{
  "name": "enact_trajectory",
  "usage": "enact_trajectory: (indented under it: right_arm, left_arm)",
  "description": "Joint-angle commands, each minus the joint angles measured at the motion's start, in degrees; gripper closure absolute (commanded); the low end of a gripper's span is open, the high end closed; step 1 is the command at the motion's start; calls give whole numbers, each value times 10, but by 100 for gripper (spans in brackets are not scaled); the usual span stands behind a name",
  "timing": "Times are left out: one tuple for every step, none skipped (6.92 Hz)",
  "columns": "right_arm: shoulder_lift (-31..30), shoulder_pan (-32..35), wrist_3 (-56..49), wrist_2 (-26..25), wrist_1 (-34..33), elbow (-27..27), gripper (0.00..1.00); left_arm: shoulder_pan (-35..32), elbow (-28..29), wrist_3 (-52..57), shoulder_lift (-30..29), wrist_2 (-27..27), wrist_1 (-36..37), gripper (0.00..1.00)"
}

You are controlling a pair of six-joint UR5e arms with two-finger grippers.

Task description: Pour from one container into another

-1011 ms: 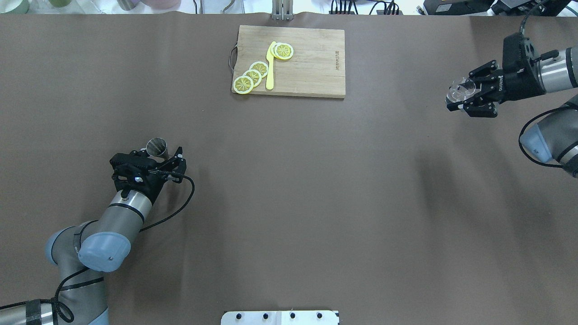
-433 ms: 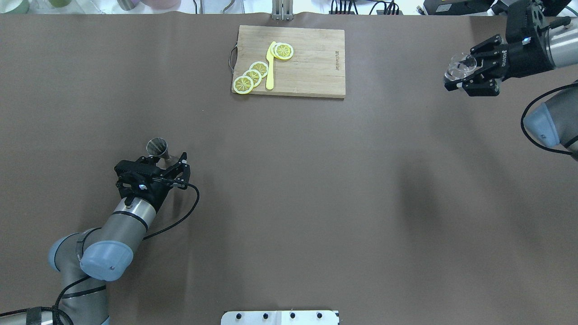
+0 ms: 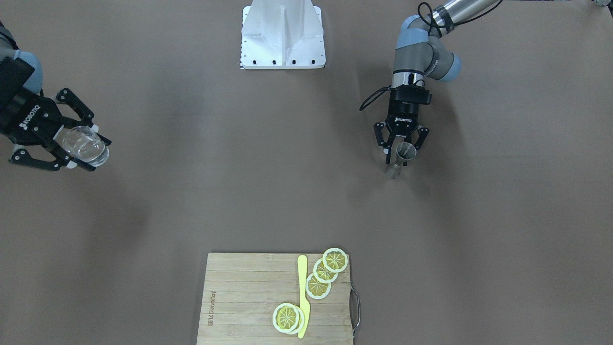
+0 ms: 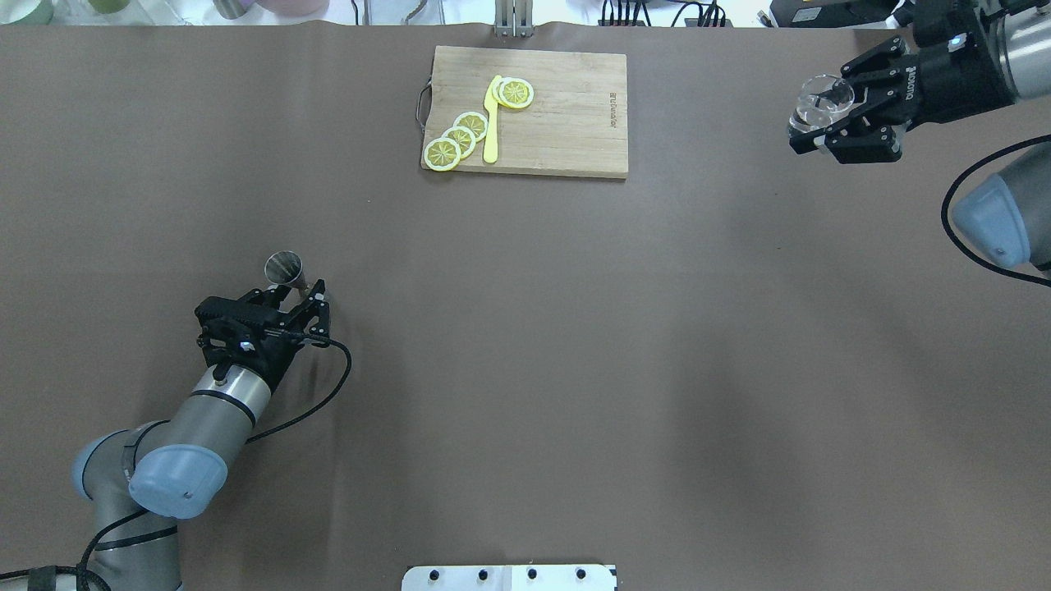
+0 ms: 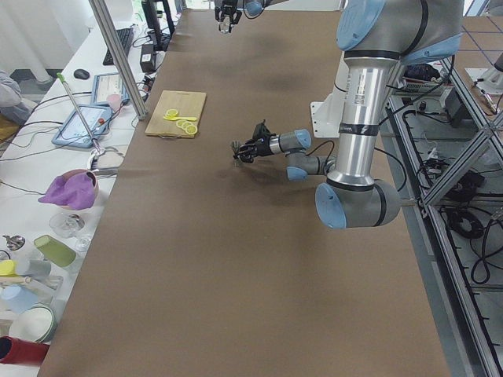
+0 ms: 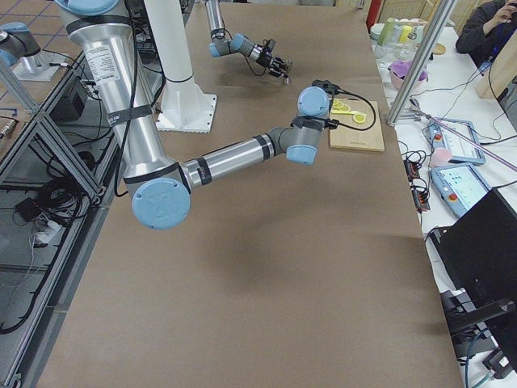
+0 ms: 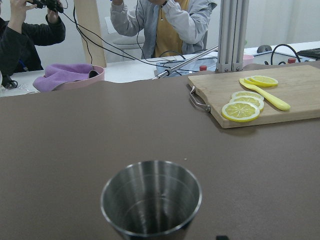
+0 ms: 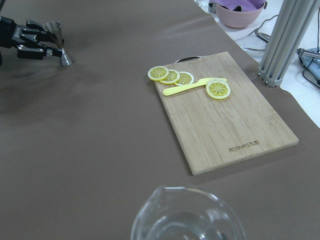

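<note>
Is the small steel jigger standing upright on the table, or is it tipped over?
Upright. In the right wrist view the jigger stands on its base on the table, mouth facing up.

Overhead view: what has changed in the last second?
The right gripper, shut on the glass cup, carried it toward the table's far edge. The left gripper shifted only slightly, fingers open by the steel jigger. Jigger, cutting board and lemon slices unmoved.

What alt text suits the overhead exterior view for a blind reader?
The left end effector straddles a steel jigger standing on the brown table; the right end effector, far right, holds a clear glass. A cutting board with lemon slices and a yellow knife lies far centre.
</note>
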Motion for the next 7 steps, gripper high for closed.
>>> enact_trajectory:
  right_arm:
    - [-2,-25,0,0,-66,76,100]
    - [2,-34,0,0,-103,93,100]
    - [4,-45,-1,0,-112,97,100]
    - [4,-65,-2,-5,-112,95,100]
    - [4,-66,-2,-3,-112,97,100]
    - [5,-62,-2,-2,-113,98,100]
    - [4,-59,-2,-4,-113,96,100]
  left_arm:
    - [-1,3,0,11,0,1,59]
    - [-4,3,0,12,1,2,56]
    - [-6,4,0,12,1,2,48]
    - [-6,4,0,12,1,1,47]
    - [-6,4,1,12,2,2,47]
    - [-8,3,1,12,2,2,47]
    - [-9,3,1,11,2,2,47]
